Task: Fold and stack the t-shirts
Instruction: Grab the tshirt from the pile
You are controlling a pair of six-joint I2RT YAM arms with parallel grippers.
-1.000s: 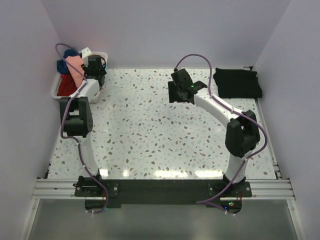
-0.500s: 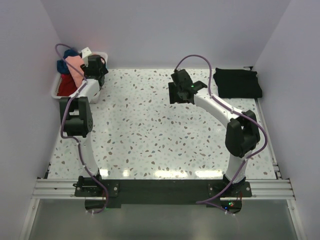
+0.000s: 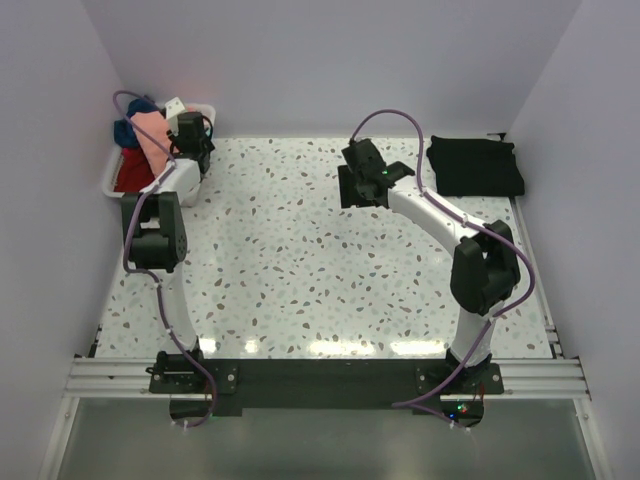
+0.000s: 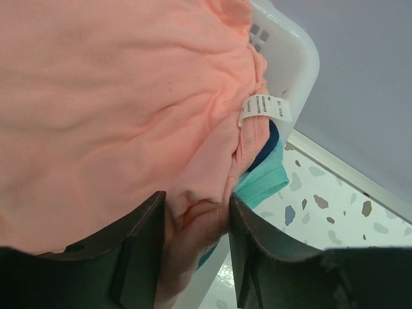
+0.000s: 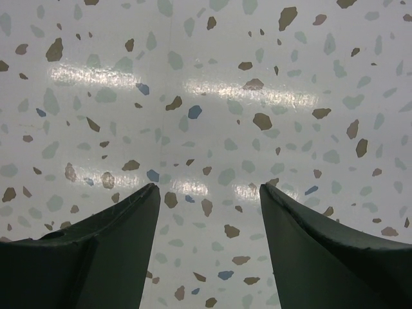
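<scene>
**Ask:** What has your left pincer got?

**Me:** My left pincer [image 4: 196, 209] is partly open around a fold of the salmon-pink t-shirt [image 4: 109, 96], and the cloth bulges up between its two fingers. Most of that shirt spreads ahead of the fingers and to their left. Ahead and to the right, its white label [image 4: 264, 108] hangs at the hem. Below the label a teal t-shirt [image 4: 264, 183] peeks out, with a sliver of a navy blue t-shirt [image 4: 270, 137] just above it. Beyond those rises the wall of the white bin [image 4: 290, 58]. From overhead, a red t-shirt [image 3: 130, 175] lies in that bin, left of this pincer and nearer my base.

**Ask:** And the right one?

**Me:** My right pincer [image 5: 209, 190] is released, its jaws wide apart. Nothing sits between them but the speckled table [image 5: 212, 96] underneath. The black t-shirt [image 3: 475, 165] lies folded flat on the table, well off to this pincer's right by the far corner.
</scene>
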